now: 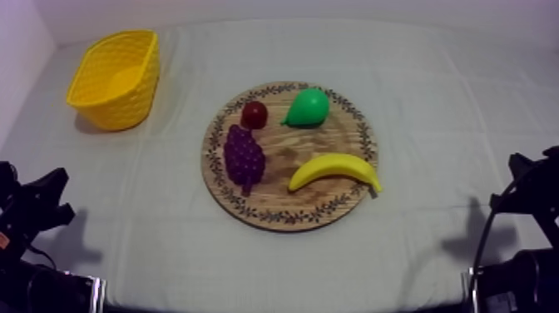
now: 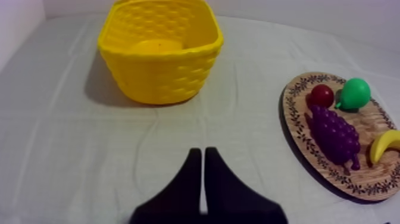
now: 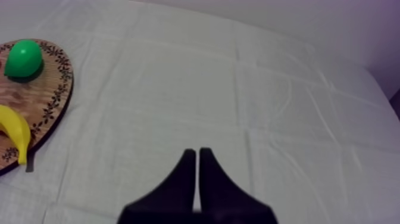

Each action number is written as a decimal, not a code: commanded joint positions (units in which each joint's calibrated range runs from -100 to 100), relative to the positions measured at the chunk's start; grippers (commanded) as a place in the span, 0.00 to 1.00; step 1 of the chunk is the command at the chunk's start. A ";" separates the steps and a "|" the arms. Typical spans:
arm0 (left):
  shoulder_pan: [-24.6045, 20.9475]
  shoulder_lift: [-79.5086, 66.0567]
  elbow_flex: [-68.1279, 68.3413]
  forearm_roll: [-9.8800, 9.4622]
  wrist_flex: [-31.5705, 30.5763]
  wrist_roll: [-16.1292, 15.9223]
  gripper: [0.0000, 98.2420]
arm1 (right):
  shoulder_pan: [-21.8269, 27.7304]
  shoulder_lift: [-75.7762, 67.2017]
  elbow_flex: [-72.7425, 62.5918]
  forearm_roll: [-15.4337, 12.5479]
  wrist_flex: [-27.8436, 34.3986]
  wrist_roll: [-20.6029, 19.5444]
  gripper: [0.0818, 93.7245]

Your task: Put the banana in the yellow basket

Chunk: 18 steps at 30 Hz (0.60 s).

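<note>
A yellow banana (image 1: pixel 334 170) lies on the front right part of the round wooden board (image 1: pixel 283 211) in the middle of the table. The yellow basket (image 1: pixel 116 79) stands at the back left, with nothing visible inside. My left gripper (image 1: pixel 50 200) hovers above the table at the left edge, well short of the basket; its fingers (image 2: pixel 194 179) lie together as a narrow wedge over bare cloth. My right gripper (image 1: pixel 520 187) hovers above the table at the right edge, its fingers (image 3: pixel 188 173) also together, with the banana (image 3: pixel 15 132) and board rim (image 3: pixel 56 101) off to its side.
On the board with the banana lie a green pear (image 1: pixel 308 108), a purple bunch of grapes (image 1: pixel 244 156) and a small red fruit (image 1: pixel 254 114). Bare cloth lies between the board and each arm, and between board and basket.
</note>
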 commanded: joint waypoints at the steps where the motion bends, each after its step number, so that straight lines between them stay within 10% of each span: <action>1: 0.02 0.00 0.15 -1.22 -0.22 2.94 0.00 | -0.01 -0.02 0.02 0.01 0.00 0.01 0.00; 18: 0.02 0.00 0.15 -1.22 -0.28 2.32 0.00 | -0.01 -0.02 0.02 0.01 0.00 0.01 0.00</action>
